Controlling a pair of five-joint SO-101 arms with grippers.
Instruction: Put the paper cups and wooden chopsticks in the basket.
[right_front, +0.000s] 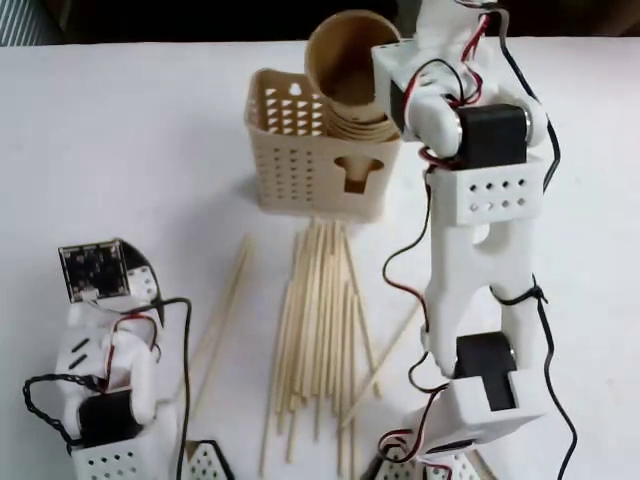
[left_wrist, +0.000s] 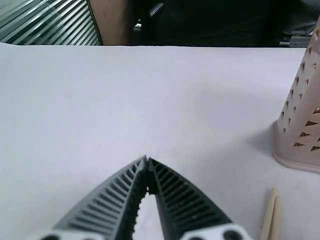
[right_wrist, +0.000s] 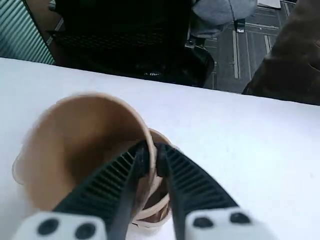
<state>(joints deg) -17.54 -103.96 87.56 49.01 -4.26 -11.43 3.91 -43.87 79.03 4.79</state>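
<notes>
A stack of brown paper cups stands in the beige perforated basket at the back of the table. My right gripper is shut on the rim of the top paper cup, one finger inside it and one outside. Several wooden chopsticks lie in a loose bundle on the table in front of the basket. My left gripper is shut and holds nothing, low over bare table to the left of the basket. A chopstick tip lies near it.
The left arm sits at the front left corner, the right arm stretches from the front right to the basket. A couple of chopsticks lie apart, left of the bundle. The white table's left half is open.
</notes>
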